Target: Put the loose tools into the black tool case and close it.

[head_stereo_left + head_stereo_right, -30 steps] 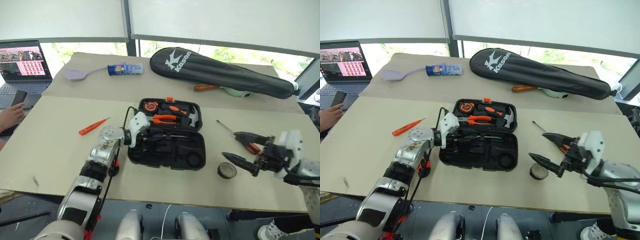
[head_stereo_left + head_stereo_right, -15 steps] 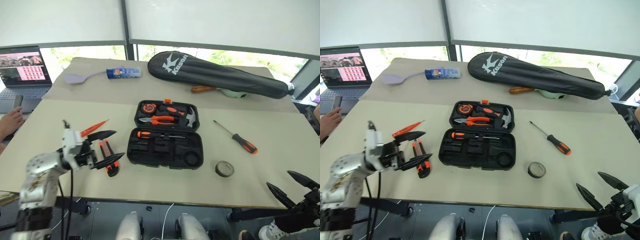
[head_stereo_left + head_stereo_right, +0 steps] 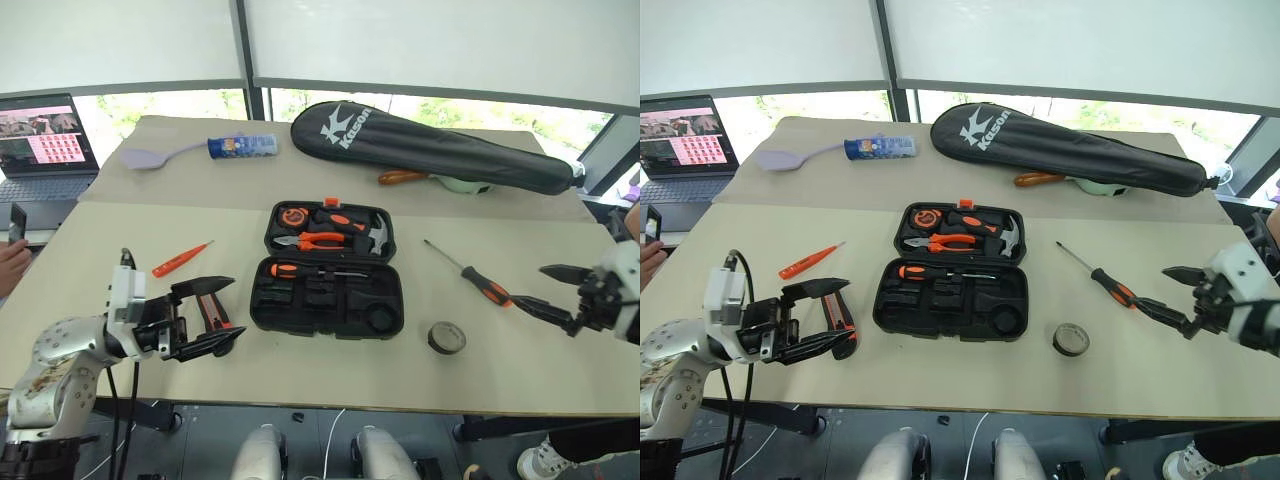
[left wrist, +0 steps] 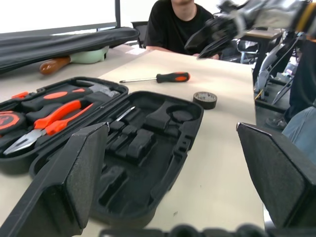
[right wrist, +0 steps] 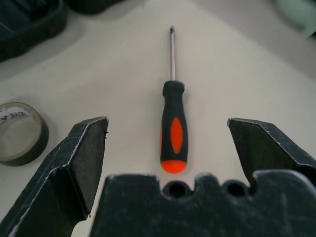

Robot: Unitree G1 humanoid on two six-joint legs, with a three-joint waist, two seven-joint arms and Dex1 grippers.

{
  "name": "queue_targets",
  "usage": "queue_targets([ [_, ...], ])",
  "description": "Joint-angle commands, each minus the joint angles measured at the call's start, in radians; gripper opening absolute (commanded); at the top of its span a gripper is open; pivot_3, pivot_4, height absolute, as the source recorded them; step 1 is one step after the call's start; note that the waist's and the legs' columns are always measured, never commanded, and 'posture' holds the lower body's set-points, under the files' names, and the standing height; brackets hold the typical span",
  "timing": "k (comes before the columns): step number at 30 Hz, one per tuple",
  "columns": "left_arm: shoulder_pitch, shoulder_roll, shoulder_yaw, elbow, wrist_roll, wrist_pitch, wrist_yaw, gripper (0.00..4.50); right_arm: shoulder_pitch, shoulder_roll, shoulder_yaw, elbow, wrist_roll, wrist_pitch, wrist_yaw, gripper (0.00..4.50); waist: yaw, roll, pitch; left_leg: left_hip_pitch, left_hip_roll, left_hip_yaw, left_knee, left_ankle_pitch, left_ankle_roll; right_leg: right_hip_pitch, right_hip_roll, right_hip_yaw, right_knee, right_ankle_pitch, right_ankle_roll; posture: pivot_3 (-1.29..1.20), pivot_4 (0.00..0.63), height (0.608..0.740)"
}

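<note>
So the table is a big beige surface. Along the far side lies the long black Kason racket bag. A wooden-handled tool pokes out from under its near edge.

The black tool case sits open in the middle of the table. Its far half holds the orange-handled pliers, a hammer and an orange tape measure. The near half has one black-and-orange screwdriver lying in a slot along the hinge side, and the other recesses look bare.

A laptop sits off the table's left end.

The left hand hovers near the front-left of the case with its fingers spread wide, gripping nothing. The orange-and-black utility knife lies on the table right under it, partly hidden by the fingers.

The right hand is over on the right side, also wide open and empty. The second black-and-orange screwdriver lies on the table just in front of it, lined up between the fingers in the right wrist view.

The slim orange tester screwdriver lies left of the case, well apart from it. The small grey tape roll sits on the table off the case's near right corner.
</note>
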Motion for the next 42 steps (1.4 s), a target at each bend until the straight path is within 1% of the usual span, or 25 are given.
queue_targets([
  [1,-0.021,-0.011,-0.024,-0.043,0.004,-0.009,0.018,4.45,-0.151,0.000,0.112,0.145,-0.104,0.001,0.029,4.50,-0.001,0.000,0.000,-0.002,0.000,0.000,0.000,0.000,0.000,-0.002,0.000,0.000,0.000,0.000,0.000,0.00,0.150,0.740],
  [5,-0.017,-0.012,-0.044,-0.050,0.004,-0.007,0.025,4.45,-0.321,0.042,0.230,0.319,-0.211,-0.031,0.039,4.50,-0.008,0.000,0.000,-0.006,0.000,0.001,0.000,0.000,0.000,-0.007,0.000,0.001,0.000,0.000,0.001,0.00,0.150,0.740],
  [7,-0.011,-0.010,-0.045,-0.048,0.004,-0.011,0.022,4.45,-0.376,0.064,0.249,0.388,-0.236,-0.066,0.037,4.50,-0.009,0.000,0.000,-0.006,0.000,0.001,-0.001,0.000,0.000,-0.007,0.000,0.001,0.000,0.000,0.001,0.00,0.150,0.740],
  [8,-0.008,-0.010,-0.043,-0.046,0.004,-0.014,0.019,4.50,-0.396,0.076,0.249,0.415,-0.241,-0.088,0.037,4.00,-0.009,0.000,0.000,-0.006,0.000,0.002,-0.001,0.000,0.000,-0.008,0.000,0.001,0.000,0.000,0.001,0.00,0.150,0.740],
  [9,-0.003,-0.009,-0.041,-0.042,0.003,-0.018,0.016,4.50,-0.411,0.085,0.251,0.438,-0.243,-0.098,0.048,3.86,-0.008,0.000,0.000,-0.007,0.000,0.002,-0.001,0.000,0.000,-0.008,0.000,0.001,0.000,0.000,0.001,0.00,0.150,0.740],
  [10,-0.001,-0.007,-0.038,-0.038,0.002,-0.020,0.012,4.50,-0.423,0.092,0.253,0.457,-0.245,-0.107,0.064,3.46,-0.008,0.000,0.000,-0.008,0.000,0.002,-0.001,0.000,0.000,-0.009,0.000,0.001,0.001,0.000,0.001,0.00,0.150,0.740],
  [11,0.002,-0.006,-0.034,-0.034,0.000,-0.022,0.009,4.50,-0.432,0.097,0.254,0.475,-0.251,-0.117,0.071,3.22,-0.007,0.000,0.000,-0.008,0.000,0.002,-0.001,0.000,0.000,-0.009,0.000,0.001,0.001,0.000,0.001,0.00,0.150,0.740],
  [12,0.005,-0.005,-0.031,-0.030,-0.001,-0.024,0.005,4.50,-0.440,0.101,0.254,0.492,-0.256,-0.125,0.072,2.76,-0.005,0.000,0.000,-0.008,0.000,0.002,-0.001,0.000,0.000,-0.009,0.000,0.001,0.001,0.001,0.001,0.00,0.150,0.740],
  [13,0.008,-0.004,-0.028,-0.026,0.000,-0.027,0.000,4.50,-0.445,0.103,0.254,0.507,-0.262,-0.134,0.074,2.47,-0.004,0.000,0.000,-0.008,0.000,0.002,-0.001,0.000,0.000,-0.009,0.000,0.001,0.001,0.001,0.001,0.00,0.150,0.740],
  [16,0.018,-0.002,-0.019,-0.014,0.000,-0.037,-0.012,4.50,-0.452,0.097,0.240,0.538,-0.260,-0.169,0.082,1.39,-0.004,0.000,0.000,-0.008,-0.001,0.002,-0.001,0.000,0.000,-0.009,-0.001,0.001,0.001,0.001,0.001,0.00,0.150,0.740],
  [18,0.025,-0.006,-0.009,-0.010,-0.003,-0.043,-0.013,4.50,-0.452,0.085,0.204,0.541,-0.239,-0.221,0.077,0.98,-0.005,0.000,0.000,-0.008,-0.001,0.002,-0.001,0.000,0.000,-0.009,-0.001,0.001,0.001,0.001,0.001,0.00,0.150,0.740],
  [19,0.029,-0.011,-0.001,-0.008,-0.007,-0.043,-0.008,4.50,-0.451,0.077,0.183,0.532,-0.226,-0.267,0.081,0.99,-0.005,0.000,0.000,-0.008,-0.001,0.002,-0.001,0.000,0.000,-0.009,-0.001,0.001,0.001,0.001,0.001,0.00,0.150,0.740],
  [21,0.039,-0.014,0.014,0.000,-0.012,-0.050,-0.004,4.50,-0.440,0.066,0.151,0.473,-0.184,-0.386,0.157,0.99,-0.006,0.002,0.001,-0.008,-0.001,0.002,-0.001,0.000,0.000,-0.010,-0.001,0.001,0.001,0.001,0.001,0.00,0.150,0.740],
  [23,0.054,-0.013,0.032,0.010,-0.014,-0.055,0.001,4.50,-0.432,0.082,0.133,0.356,-0.116,-0.398,0.256,0.99,-0.010,0.003,0.002,-0.008,0.000,0.002,-0.002,0.000,0.000,-0.010,-0.001,0.001,0.001,0.001,0.001,0.00,0.150,0.740],
  [25,0.066,-0.011,0.045,0.017,-0.012,-0.061,0.001,4.50,-0.426,0.099,0.136,0.246,-0.069,-0.340,0.311,0.99,-0.018,0.003,0.002,-0.007,0.001,0.002,-0.002,0.000,0.000,-0.010,0.000,0.001,0.001,0.001,0.001,0.00,0.150,0.740],
  [28,0.103,-0.008,0.073,0.051,0.004,-0.082,0.003,4.50,-0.473,0.174,0.279,-0.015,-0.082,-0.121,0.323,0.99,-0.031,0.003,0.002,-0.006,0.002,0.000,-0.003,0.000,0.000,-0.010,0.001,0.001,0.002,0.001,0.000,0.00,0.150,0.740],
  [30,0.123,-0.014,0.084,0.057,0.011,-0.093,0.010,4.50,-0.505,0.226,0.356,-0.110,-0.118,-0.007,0.293,0.99,-0.038,0.003,0.002,-0.005,0.003,-0.003,-0.004,0.000,0.000,-0.010,0.001,0.001,0.002,0.002,-0.001,0.00,0.150,0.740],
  [32,0.132,-0.016,0.085,0.054,0.012,-0.098,0.016,4.50,-0.515,0.245,0.385,-0.149,-0.134,0.058,0.268,0.99,-0.029,0.003,0.002,-0.006,0.003,-0.004,-0.004,0.000,0.000,-0.012,0.001,0.000,0.003,0.002,-0.002,0.00,0.150,0.740],
  [33,0.141,-0.019,0.086,0.048,0.013,-0.100,0.021,4.50,-0.528,0.271,0.420,-0.154,-0.165,0.069,0.248,0.99,-0.022,0.003,0.002,-0.007,0.002,-0.005,-0.004,0.000,0.000,-0.012,0.001,0.000,0.003,0.002,-0.002,0.00,0.150,0.740],
  [37,0.171,-0.032,0.082,0.015,0.018,-0.108,0.043,4.50,-0.565,0.326,0.534,-0.134,-0.269,0.060,0.216,0.99,0.001,0.002,0.002,-0.011,0.000,-0.004,-0.003,0.000,0.000,-0.014,-0.004,-0.001,0.001,0.002,0.000,0.00,0.150,0.740],
  [42,0.185,-0.044,0.075,-0.011,0.025,-0.112,0.065,4.50,-0.597,0.350,0.583,-0.076,-0.340,0.044,0.192,0.99,0.004,0.002,0.002,-0.012,0.000,0.000,-0.002,0.000,0.000,-0.015,-0.003,-0.002,0.001,0.002,0.001,0.00,0.150,0.740],
])
